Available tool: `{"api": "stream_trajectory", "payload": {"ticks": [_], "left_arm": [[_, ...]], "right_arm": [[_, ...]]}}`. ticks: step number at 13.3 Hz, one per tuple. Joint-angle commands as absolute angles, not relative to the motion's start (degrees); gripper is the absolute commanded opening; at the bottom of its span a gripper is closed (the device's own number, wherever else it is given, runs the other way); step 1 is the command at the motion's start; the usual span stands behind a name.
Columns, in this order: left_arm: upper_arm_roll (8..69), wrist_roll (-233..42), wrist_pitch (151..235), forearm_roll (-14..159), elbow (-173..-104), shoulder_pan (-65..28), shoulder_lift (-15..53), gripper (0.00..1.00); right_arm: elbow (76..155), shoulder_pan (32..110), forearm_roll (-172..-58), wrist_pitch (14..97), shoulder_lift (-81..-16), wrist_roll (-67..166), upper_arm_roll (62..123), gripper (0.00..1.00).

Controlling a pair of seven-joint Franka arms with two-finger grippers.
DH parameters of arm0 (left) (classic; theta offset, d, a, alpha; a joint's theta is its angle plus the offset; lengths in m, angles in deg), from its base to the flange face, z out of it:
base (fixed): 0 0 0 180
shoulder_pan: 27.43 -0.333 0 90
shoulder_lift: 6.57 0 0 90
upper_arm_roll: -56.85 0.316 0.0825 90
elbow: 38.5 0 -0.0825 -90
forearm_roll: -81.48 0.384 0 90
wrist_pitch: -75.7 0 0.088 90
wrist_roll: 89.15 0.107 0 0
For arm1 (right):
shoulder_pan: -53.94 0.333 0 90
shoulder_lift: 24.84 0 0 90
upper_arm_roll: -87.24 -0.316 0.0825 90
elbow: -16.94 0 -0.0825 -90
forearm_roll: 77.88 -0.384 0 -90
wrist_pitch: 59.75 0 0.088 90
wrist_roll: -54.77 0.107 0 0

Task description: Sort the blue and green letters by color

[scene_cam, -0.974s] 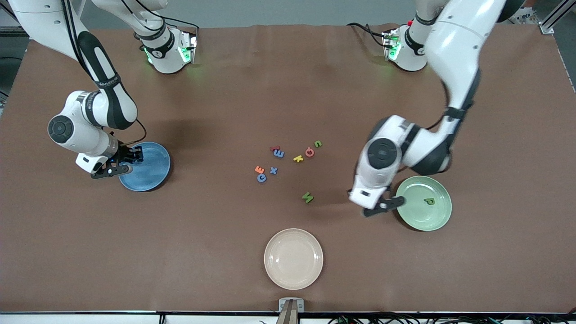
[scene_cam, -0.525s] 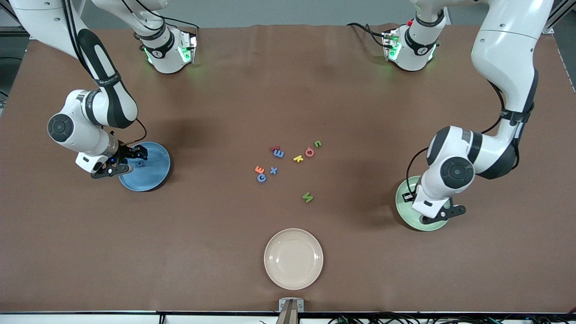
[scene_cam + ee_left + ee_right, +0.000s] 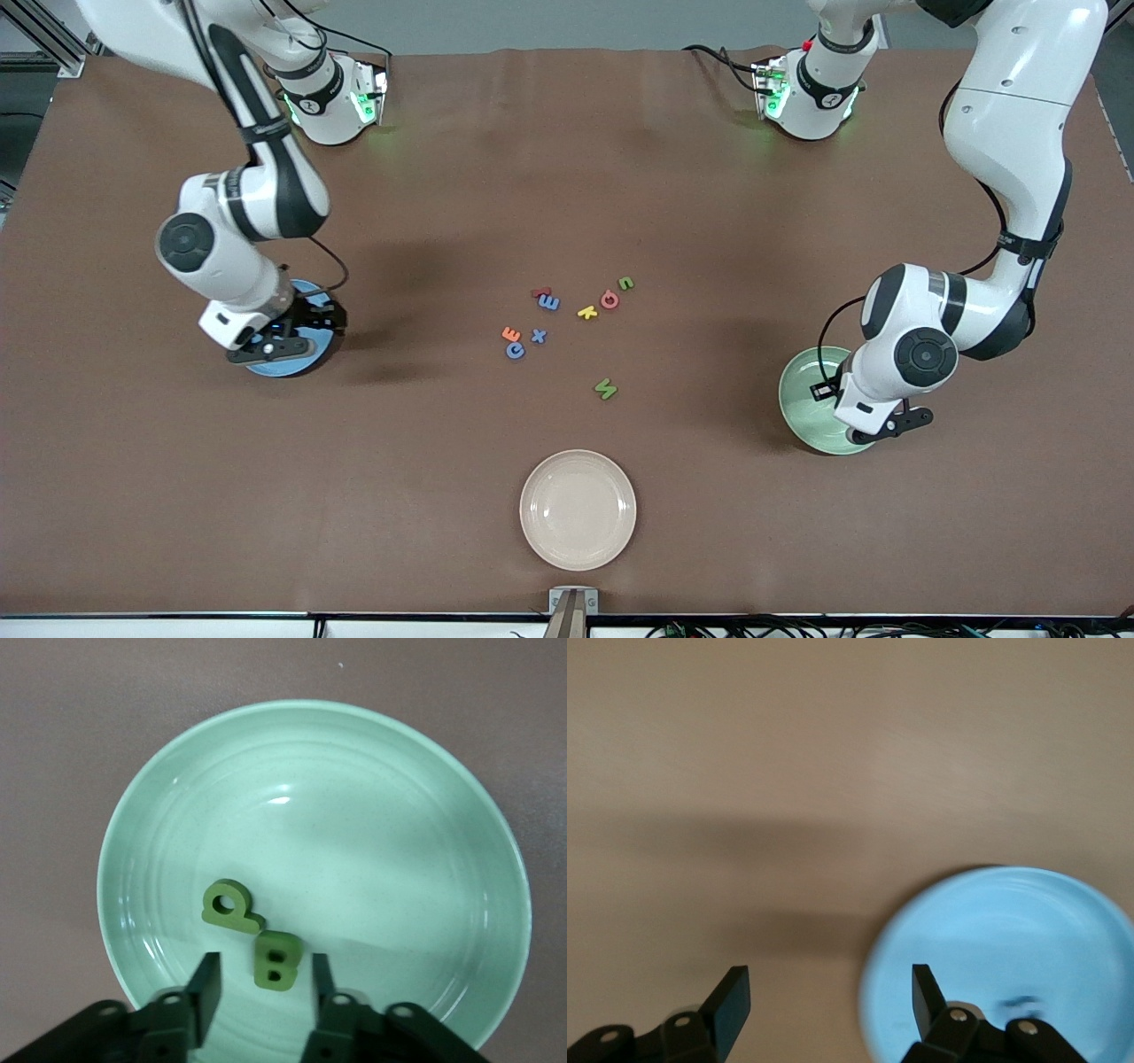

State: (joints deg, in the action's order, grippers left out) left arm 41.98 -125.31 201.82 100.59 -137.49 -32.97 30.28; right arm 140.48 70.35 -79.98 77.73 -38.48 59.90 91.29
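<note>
My left gripper (image 3: 881,425) hangs open over the green plate (image 3: 806,399). In the left wrist view the plate (image 3: 354,815) holds a green P (image 3: 229,906) and a green B (image 3: 276,964). The B lies free between the open gripper's (image 3: 264,974) jaws. My right gripper (image 3: 283,341) is open and empty over the blue plate (image 3: 292,363), at its rim (image 3: 1028,939) in the right wrist view (image 3: 829,988). A blue letter in that plate is partly hidden. On the table lie blue E (image 3: 549,303), X (image 3: 538,336), C (image 3: 515,351), green U (image 3: 625,283) and M (image 3: 605,388).
Dark red (image 3: 541,291), yellow (image 3: 586,312), pink (image 3: 609,299) and orange (image 3: 510,334) letters lie among the blue and green ones mid-table. A beige plate (image 3: 578,509) stands nearer the front camera.
My left arm swung from beside the green plate to over it, where a B now lies by the P. My right gripper dropped a blue letter in the blue plate and shifted toward mid-table.
</note>
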Motion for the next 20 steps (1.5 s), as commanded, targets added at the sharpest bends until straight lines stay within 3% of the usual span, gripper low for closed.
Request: {"api": "stream_trajectory", "payload": {"ticks": [1, 5, 10, 16, 20], "left_arm": [[40.8, -125.5, 201.6, 100.6, -137.2, -32.7, 28.8, 1.00], [33.8, -135.3, 201.7, 99.2, -134.2, -30.8, 29.4, 0.98], [33.6, -153.0, 202.3, 98.6, -123.0, -18.3, 37.7, 0.82], [34.0, -173.1, 212.5, 97.5, -114.6, -10.6, 46.8, 0.78], [35.5, -179.1, 213.4, 97.5, -112.7, -7.6, 49.5, 0.76]], "right_arm": [[131.4, 76.8, -80.3, 72.4, -44.1, 71.2, 91.7, 0.82], [120.0, 84.9, -80.3, 68.4, -52.9, 85.0, 91.6, 0.85], [108.5, 91.4, -82.4, 63.3, -61.3, 87.4, 91.6, 0.85], [107.4, 95.6, -83.9, 66.7, -65.2, 87.3, 91.6, 0.85], [107.4, 94.6, -83.6, 70.5, -68.3, 87.0, 91.6, 0.84]]}}
